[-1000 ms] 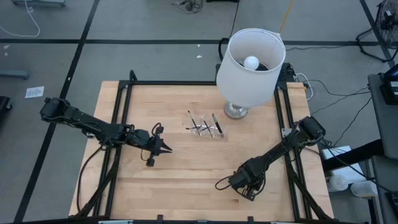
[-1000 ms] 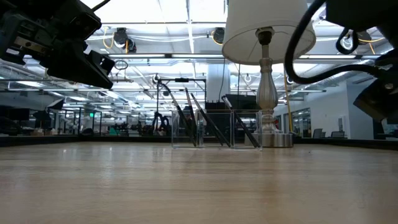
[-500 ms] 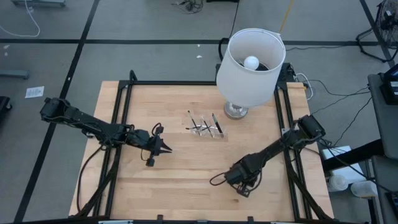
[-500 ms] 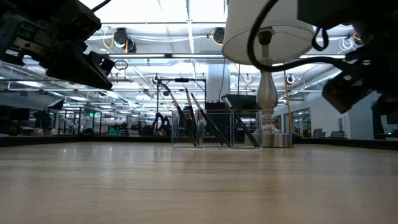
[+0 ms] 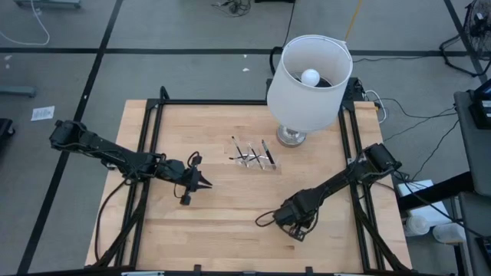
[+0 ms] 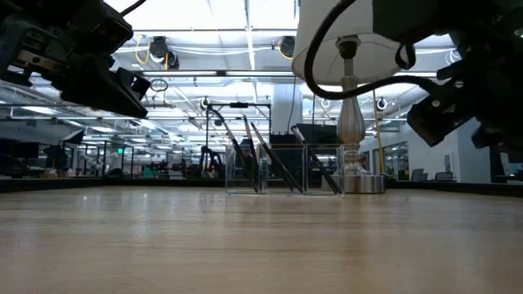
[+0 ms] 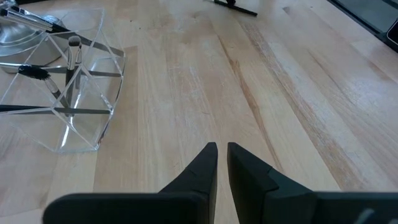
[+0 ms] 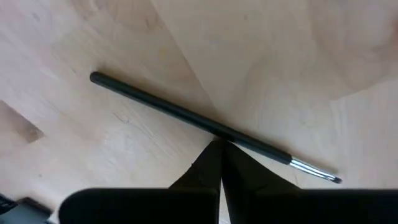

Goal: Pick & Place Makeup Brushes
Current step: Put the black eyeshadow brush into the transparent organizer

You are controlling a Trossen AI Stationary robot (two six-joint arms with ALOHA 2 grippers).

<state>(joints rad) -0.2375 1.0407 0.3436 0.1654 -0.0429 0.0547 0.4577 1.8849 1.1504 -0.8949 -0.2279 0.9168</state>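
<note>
One thin black makeup brush (image 8: 186, 115) with a silver ferrule lies flat on the wood. It shows in the right wrist view and at the top of the left wrist view. My right gripper (image 8: 221, 146) (image 5: 298, 228) is shut and points down over the middle of its handle, near the table's near right. Several more brushes (image 5: 253, 156) (image 7: 56, 93) lean inside a clear acrylic holder (image 6: 282, 167) at the table's middle. My left gripper (image 7: 218, 149) (image 5: 205, 183) is slightly open and hovers left of the holder, pointing toward it. My right gripper's shut fingertips (image 8: 214, 155) come from above over the middle of the brush's handle (image 8: 205, 124) and lie across it. I cannot tell whether they touch it. The brush lies flat on the table.
A white-shaded lamp (image 5: 308, 73) stands on its silver base (image 5: 291, 136) at the far right, just beyond the holder. Black frame rails (image 5: 149, 146) run along the table's left and right sides. Bare wood (image 5: 230, 215) lies between the two grippers.
My right gripper has moved toward the table's left and a little toward the far edge, staying shut. The left arm has kept still.
</note>
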